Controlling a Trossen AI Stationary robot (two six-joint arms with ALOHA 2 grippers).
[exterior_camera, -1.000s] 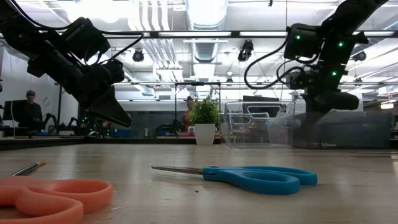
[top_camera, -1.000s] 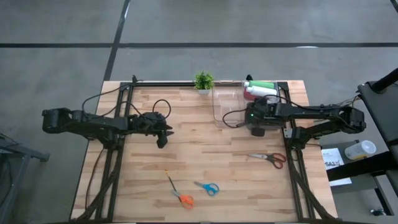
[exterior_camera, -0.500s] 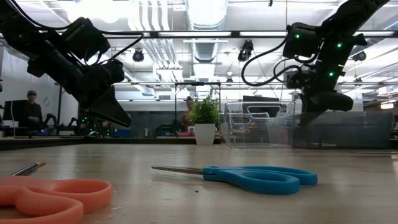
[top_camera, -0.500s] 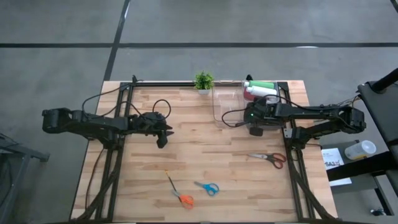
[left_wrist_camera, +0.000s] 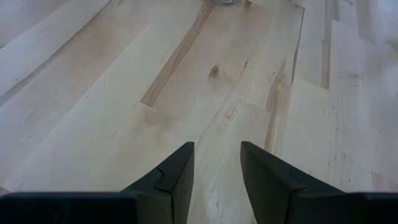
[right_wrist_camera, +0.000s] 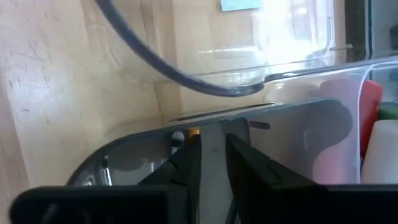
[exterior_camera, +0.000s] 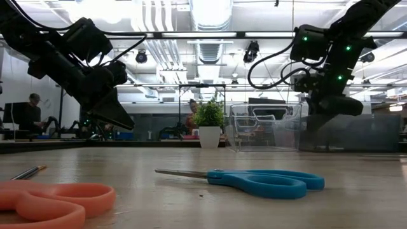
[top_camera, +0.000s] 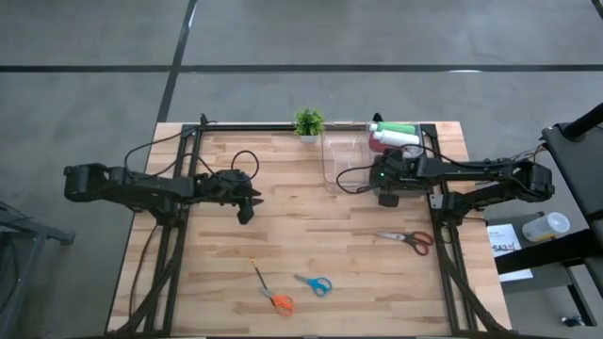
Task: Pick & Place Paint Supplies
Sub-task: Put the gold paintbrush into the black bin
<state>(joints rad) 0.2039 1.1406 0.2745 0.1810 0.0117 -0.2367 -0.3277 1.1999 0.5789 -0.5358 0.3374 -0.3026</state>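
Wooden table (top_camera: 311, 235): plank top, landmark for all entries.
Clear bin (top_camera: 344, 155): transparent walls, at table's far edge, right of centre.
Squeeze bottles: green (top_camera: 396, 128), pink-red (top_camera: 388, 137), white (top_camera: 410, 150); lying stacked at table's far right corner, just beside bin.
Right gripper (right_wrist_camera: 211, 155): over grey container just right of clear bin, fingers slightly parted, narrow gap, nothing visibly pinched.
Left gripper (left_wrist_camera: 216, 163): above bare wood, table's left half, fingers spread, empty.
Thin brush (top_camera: 257, 274): dark stick, table's near edge, touching orange scissors (top_camera: 278, 299).
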